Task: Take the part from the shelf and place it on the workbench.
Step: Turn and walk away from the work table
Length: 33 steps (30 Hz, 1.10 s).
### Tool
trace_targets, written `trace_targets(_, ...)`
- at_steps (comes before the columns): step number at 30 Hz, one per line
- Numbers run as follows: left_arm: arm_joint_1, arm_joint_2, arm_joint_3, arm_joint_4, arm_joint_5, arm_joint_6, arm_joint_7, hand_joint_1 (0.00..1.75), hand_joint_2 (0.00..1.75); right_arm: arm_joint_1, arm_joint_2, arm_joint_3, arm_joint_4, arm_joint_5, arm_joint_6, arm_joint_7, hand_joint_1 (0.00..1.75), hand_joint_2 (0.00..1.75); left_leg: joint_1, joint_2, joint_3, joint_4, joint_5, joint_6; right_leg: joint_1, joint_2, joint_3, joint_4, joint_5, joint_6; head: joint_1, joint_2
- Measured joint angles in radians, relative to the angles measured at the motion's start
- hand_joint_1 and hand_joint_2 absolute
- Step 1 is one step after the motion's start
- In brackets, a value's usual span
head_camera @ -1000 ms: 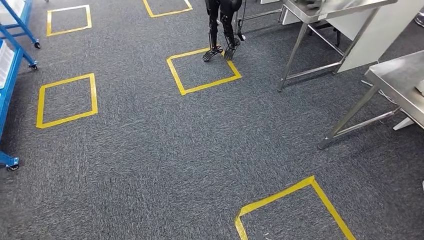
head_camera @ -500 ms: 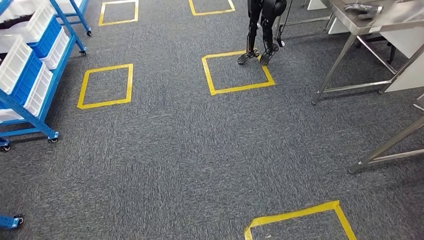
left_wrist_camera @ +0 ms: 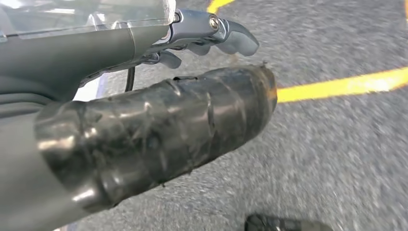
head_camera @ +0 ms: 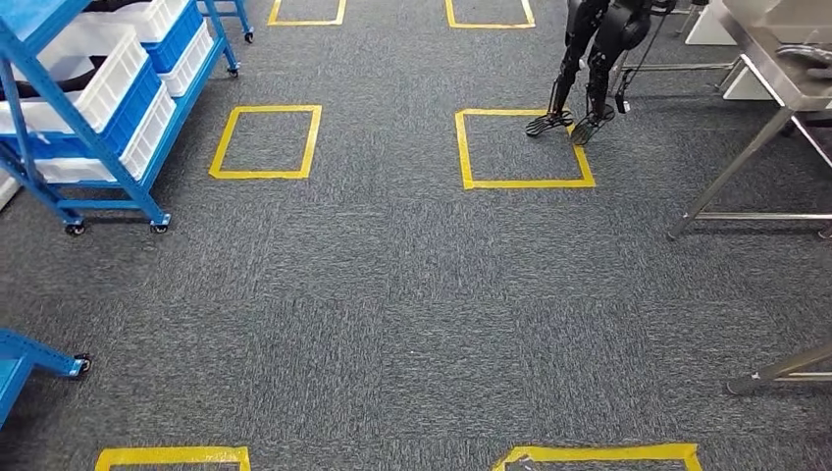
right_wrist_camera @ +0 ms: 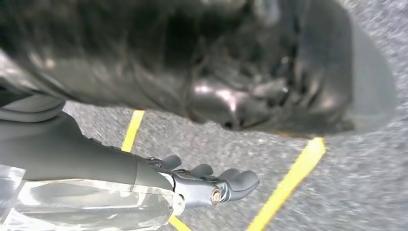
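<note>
Blue shelf (head_camera: 93, 128) with white bins lies ahead-left, well apart; left hand (left_wrist_camera: 211, 36) nearer, right hand (right_wrist_camera: 211, 185) too hangs empty, fingers loosely apart.

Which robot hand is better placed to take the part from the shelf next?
Left, tentatively: the blue shelf stands to the robot's left in the head view. Both the left robot hand and the right robot hand hang empty over the carpet, far from it.
</note>
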Motion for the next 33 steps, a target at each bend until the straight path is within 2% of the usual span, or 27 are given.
trace_targets(2,-0.003,0.0,0.0,0.0,0.0,-0.001,0.001,0.0,0.0,0.002,-0.002,0.0,0.0,-0.001,0.0,-0.003,0.0,0.0,0.003,-0.022,0.006,-0.01,0.006,0.007,-0.004,0.063,-0.047,0.104,-0.056,0.004,0.007,0.0)
trace_targets(3,-0.005,-0.001,-0.001,0.0,0.0,-0.001,0.001,0.0,0.0,0.003,-0.002,0.0,0.0,-0.001,0.0,-0.003,0.0,0.0,0.002,-0.035,0.005,-0.009,0.008,0.009,-0.006,0.078,-0.079,0.166,-0.08,0.005,0.008,0.0)
trace_targets(4,-0.006,-0.002,-0.001,0.0,0.0,-0.002,0.001,0.0,0.0,0.006,-0.002,0.0,0.0,-0.001,0.0,-0.003,0.0,0.0,0.002,-0.051,0.005,-0.008,0.007,0.009,-0.007,0.085,-0.104,0.209,-0.089,0.008,0.009,0.0)
trace_targets(5,-0.005,-0.002,-0.001,0.0,0.0,-0.002,0.001,0.0,0.0,0.008,-0.002,0.0,0.0,-0.001,0.0,-0.004,0.0,0.0,0.003,-0.067,0.005,-0.007,0.007,0.008,-0.009,0.088,-0.114,0.219,-0.076,0.01,0.009,0.0)
trace_targets(6,-0.004,-0.003,-0.002,0.0,0.0,-0.002,0.002,0.0,0.0,0.009,-0.002,0.0,0.0,-0.001,0.0,-0.004,0.0,0.0,0.004,-0.084,0.005,-0.003,0.005,0.006,-0.013,0.091,-0.107,0.189,-0.045,0.013,0.01,0.0)
trace_targets(7,-0.004,-0.003,-0.002,0.0,0.0,-0.002,0.002,0.0,0.0,0.009,-0.003,0.0,0.0,-0.001,0.0,-0.004,0.0,0.0,0.006,-0.1,0.005,0.002,0.003,0.002,-0.017,0.101,-0.085,0.131,-0.004,0.015,0.01,0.0)
trace_targets(8,-0.003,-0.002,-0.002,0.0,0.0,-0.002,0.002,0.0,0.0,0.009,-0.004,0.0,0.0,-0.001,0.0,-0.004,0.0,0.0,0.007,-0.114,0.002,0.008,0.0,-0.003,-0.023,0.127,-0.061,0.071,0.026,0.017,0.01,0.0)
trace_targets(9,-0.004,-0.002,-0.002,0.0,0.0,-0.002,0.002,0.0,0.0,0.009,-0.005,0.0,0.0,-0.001,0.0,-0.004,0.0,0.0,0.007,-0.128,-0.003,0.016,-0.002,-0.009,-0.026,0.154,-0.043,0.024,0.043,0.017,0.009,0.0)
trace_targets(11,-0.006,-0.002,-0.002,0.0,0.0,-0.002,0.002,0.0,0.0,0.008,-0.005,0.0,0.0,-0.001,0.0,-0.007,0.0,0.0,0.009,-0.152,-0.015,0.024,-0.001,-0.024,-0.026,0.186,-0.033,-0.007,0.043,0.011,0.008,0.0)
trace_targets(12,-0.005,-0.002,-0.002,0.0,0.001,-0.001,0.002,0.0,0.0,0.008,-0.005,0.0,0.0,-0.001,0.0,-0.009,0.0,0.0,0.01,-0.166,-0.02,0.024,0.002,-0.032,-0.023,0.176,-0.032,-0.009,0.045,0.006,0.007,0.0)
trace_targets(13,-0.004,-0.002,-0.002,0.0,0.001,0.0,0.002,0.0,0.0,0.007,-0.005,0.0,0.0,-0.001,0.0,-0.01,0.0,0.0,0.012,-0.166,-0.024,0.025,0.003,-0.037,-0.022,0.161,-0.029,-0.011,0.048,-0.002,0.007,0.0)
trace_targets(14,-0.002,-0.002,-0.002,0.0,0.001,0.001,0.0,0.0,0.0,0.006,-0.004,0.0,0.0,0.0,0.0,-0.011,0.0,0.0,0.012,-0.149,-0.032,0.036,-0.003,-0.041,-0.023,0.148,-0.026,-0.015,0.05,-0.009,0.004,0.0)
trace_targets(15,-0.001,-0.002,-0.002,0.0,0.002,0.002,-0.001,0.0,0.0,0.006,-0.004,0.001,0.0,0.001,0.0,-0.011,0.0,0.0,0.01,-0.119,-0.047,0.065,-0.02,-0.044,-0.023,0.133,-0.023,-0.018,0.053,-0.017,0.001,0.0)
trace_targets(17,-0.004,-0.002,-0.002,0.0,0.002,0.004,-0.005,0.0,0.0,0.008,-0.003,0.001,0.0,0.005,0.0,-0.011,0.0,0.0,0.008,-0.053,-0.103,0.176,-0.076,-0.047,-0.019,0.101,-0.022,-0.021,0.053,-0.028,-0.007,0.0)
trace_targets(18,-0.006,-0.002,-0.002,0.0,0.003,0.004,-0.006,0.0,0.0,0.009,-0.003,0.001,0.0,0.007,0.0,-0.011,0.0,0.0,0.009,-0.039,-0.135,0.239,-0.102,-0.049,-0.015,0.083,-0.022,-0.021,0.052,-0.031,-0.008,0.0)
trace_targets(19,-0.006,-0.002,-0.002,0.0,0.004,0.004,-0.007,0.0,0.0,0.01,-0.003,0.001,0.0,0.008,0.0,-0.01,0.0,0.0,0.01,-0.031,-0.156,0.282,-0.114,-0.05,-0.012,0.065,-0.022,-0.021,0.05,-0.033,-0.008,0.0)
trace_targets(20,-0.005,-0.002,-0.002,0.0,0.005,0.004,-0.007,0.0,0.0,0.01,-0.003,0.002,0.0,0.009,0.0,-0.01,0.0,0.0,0.01,-0.027,-0.161,0.293,-0.11,-0.05,-0.01,0.048,-0.021,-0.021,0.049,-0.034,-0.008,0.0)
trace_targets(21,-0.004,-0.002,-0.002,0.0,0.007,0.004,-0.007,0.0,0.0,0.009,-0.003,0.002,0.0,0.01,0.0,-0.01,0.0,0.0,0.01,-0.022,-0.145,0.266,-0.088,-0.048,-0.008,0.033,-0.02,-0.021,0.047,-0.033,-0.008,0.0)
trace_targets(22,-0.003,-0.002,-0.002,0.0,0.009,0.004,-0.006,0.0,0.0,0.009,-0.002,0.003,0.0,0.01,0.0,-0.01,0.0,0.0,0.009,-0.01,-0.111,0.207,-0.057,-0.045,-0.008,0.019,-0.017,-0.021,0.045,-0.032,-0.008,0.0)
trace_targets(24,-0.005,-0.002,-0.002,0.0,0.01,0.005,-0.003,0.0,0.0,0.008,-0.002,0.003,0.0,0.012,0.0,-0.007,0.0,0.0,0.0,0.034,-0.042,0.081,-0.017,-0.034,-0.004,-0.005,-0.01,-0.021,0.038,-0.024,-0.008,0.0)
trace_targets(26,-0.007,-0.002,-0.002,0.0,0.01,0.004,0.001,0.0,0.0,0.006,-0.002,0.003,0.0,0.014,0.0,-0.003,0.0,0.0,-0.01,0.052,-0.016,0.031,-0.012,-0.024,-0.001,-0.025,-0.003,-0.024,0.033,-0.014,-0.006,0.0)
trace_targets(27,-0.006,-0.002,-0.002,0.0,0.01,0.004,0.003,0.0,0.0,0.005,-0.002,0.003,0.0,0.014,0.0,-0.002,0.0,0.0,-0.012,0.039,-0.017,0.029,-0.011,-0.02,0.0,-0.034,0.001,-0.027,0.032,-0.009,-0.006,0.0)
trace_targets(28,-0.005,-0.002,-0.002,0.0,0.011,0.004,0.006,0.0,0.0,0.003,-0.001,0.004,0.0,0.015,0.001,0.0,0.0,0.0,-0.009,0.028,-0.014,0.023,-0.009,-0.015,-0.001,-0.038,0.006,-0.03,0.03,-0.003,-0.006,0.0)
trace_targets(29,-0.003,-0.001,-0.002,0.0,0.011,0.004,0.008,0.0,0.0,0.002,-0.001,0.005,0.0,0.015,0.001,0.001,0.0,0.0,-0.007,0.017,-0.008,0.015,-0.006,-0.01,-0.002,-0.024,0.009,-0.027,0.023,0.002,-0.005,0.0)
trace_targets(30,-0.002,0.0,-0.002,0.0,0.011,0.004,0.011,0.0,0.0,0.001,-0.001,0.005,0.0,0.016,0.001,0.003,0.0,0.0,-0.004,0.006,-0.002,0.006,-0.002,-0.005,-0.003,0.001,0.004,-0.008,0.008,0.006,-0.004,0.0)
trace_targets(32,-0.004,-0.001,-0.003,0.0,0.011,0.003,0.014,0.0,0.0,0.002,-0.002,0.006,0.0,0.017,0.002,0.007,0.0,0.0,-0.001,-0.016,0.006,-0.002,0.002,0.003,-0.006,0.063,-0.042,0.091,-0.047,0.009,0.0,0.0)
trace_targets(33,-0.006,-0.001,-0.003,0.0,0.011,0.003,0.015,0.0,0.0,0.004,-0.002,0.006,0.0,0.017,0.002,0.008,0.0,0.0,-0.001,-0.028,0.006,-0.002,0.002,0.005,-0.006,0.077,-0.077,0.157,-0.074,0.009,0.0,0.0)
